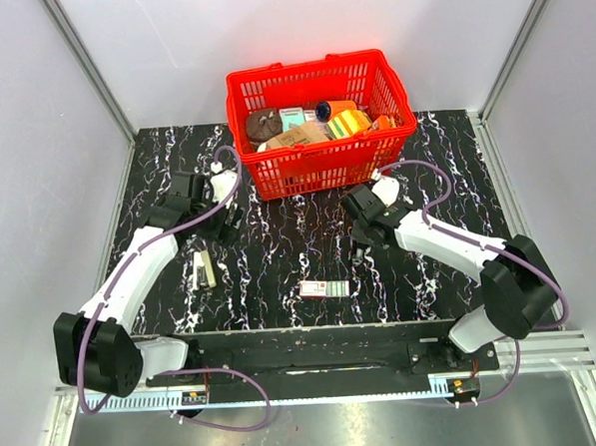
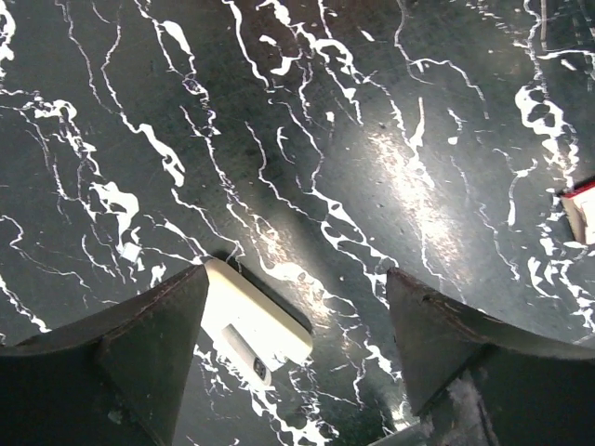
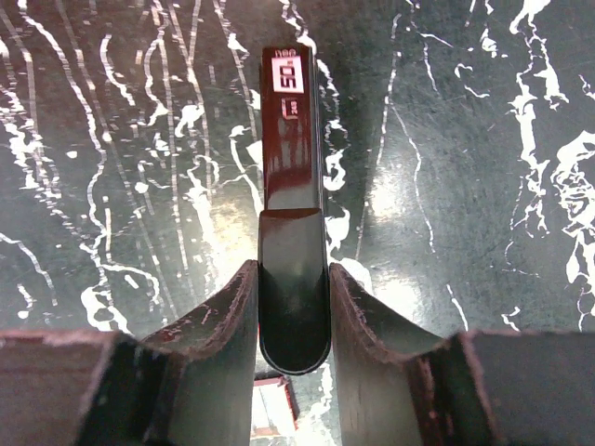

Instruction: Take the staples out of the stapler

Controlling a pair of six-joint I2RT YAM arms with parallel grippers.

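Right gripper pinches the stapler by its near end, long axis running straight ahead of the jaws; left gripper gapes wide, a white piece by one finger

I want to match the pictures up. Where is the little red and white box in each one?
Top external: the little red and white box lies on the table, front middle, between the arms.
Left wrist: only its corner shows, at the right edge.
Right wrist: a bit peeks out at the bottom, between the fingers of the right gripper.
Shared landmark: the black table with white veins.
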